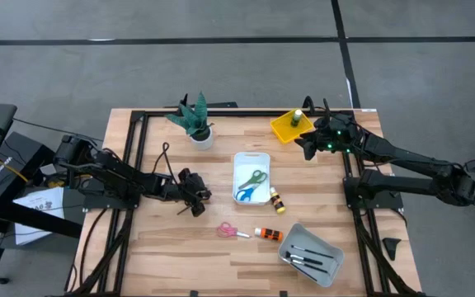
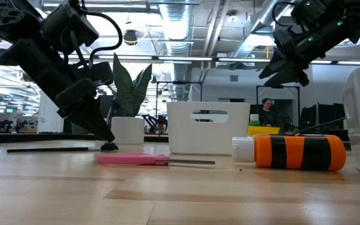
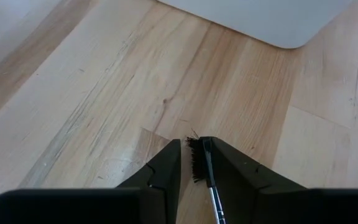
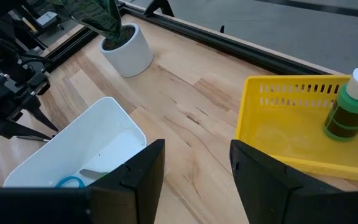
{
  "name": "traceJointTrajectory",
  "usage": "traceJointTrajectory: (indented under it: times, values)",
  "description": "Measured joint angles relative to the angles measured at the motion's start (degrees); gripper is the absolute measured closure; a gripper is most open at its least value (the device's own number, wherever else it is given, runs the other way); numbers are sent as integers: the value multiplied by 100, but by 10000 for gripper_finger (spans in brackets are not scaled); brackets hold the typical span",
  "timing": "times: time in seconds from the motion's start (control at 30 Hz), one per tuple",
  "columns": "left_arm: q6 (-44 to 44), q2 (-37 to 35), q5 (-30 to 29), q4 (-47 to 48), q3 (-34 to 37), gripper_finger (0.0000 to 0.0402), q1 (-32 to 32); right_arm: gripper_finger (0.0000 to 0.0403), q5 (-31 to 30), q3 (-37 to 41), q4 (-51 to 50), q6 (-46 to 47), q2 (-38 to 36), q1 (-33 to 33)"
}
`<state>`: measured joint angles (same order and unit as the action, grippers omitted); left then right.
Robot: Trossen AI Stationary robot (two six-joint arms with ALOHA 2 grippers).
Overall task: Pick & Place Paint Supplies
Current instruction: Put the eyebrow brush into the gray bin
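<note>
A thin dark brush (image 2: 49,149) lies flat on the wood, with its bristle head (image 3: 195,163) between the fingers of my left gripper (image 1: 196,198), which is still part open around it left of the white tray (image 1: 251,157). My right gripper (image 4: 194,174) hangs open in the air beside the yellow tray (image 4: 291,93), where a green bottle (image 4: 353,102) stands. Blue and green scissors (image 1: 250,186) lie in the white tray. On the table lie pink scissors (image 1: 231,231), an orange bottle (image 1: 268,235) and a small yellow bottle (image 1: 276,200). My left gripper has the brush at its bristle end (image 3: 195,163) between the two fingertips (image 3: 166,165), not yet pinched. The fingers slant down from the table's left side, with their tips at the tabletop (image 2: 108,145). The handle lies flat on the wood, trailing back under the gripper.
A grey tray (image 1: 303,231) at the near right holds more brushes (image 1: 310,261). A potted plant (image 1: 195,120) stands at the far edge left of centre. Black frame rails run along the table's left, right and far edges.
</note>
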<state>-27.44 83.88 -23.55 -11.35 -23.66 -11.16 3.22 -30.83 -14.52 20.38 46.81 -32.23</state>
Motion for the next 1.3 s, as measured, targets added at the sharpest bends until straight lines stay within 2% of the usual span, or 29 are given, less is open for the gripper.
traceJointTrajectory:
  times: [0.4,0.57,0.77,1.03,1.3]
  values:
    - [-292,243,-44,-49,-4,328,0,226,0,0,3,8,0,-2]
    - [-295,243,63,-50,-4,351,0,226,0,0,2,17,0,0]
    - [-435,251,101,5,4,397,0,226,0,0,2,15,0,-2]
    - [-585,150,134,-51,7,401,0,226,0,0,2,15,0,-2]
    - [-592,-266,131,-161,7,401,0,226,0,0,-2,0,0,-1]
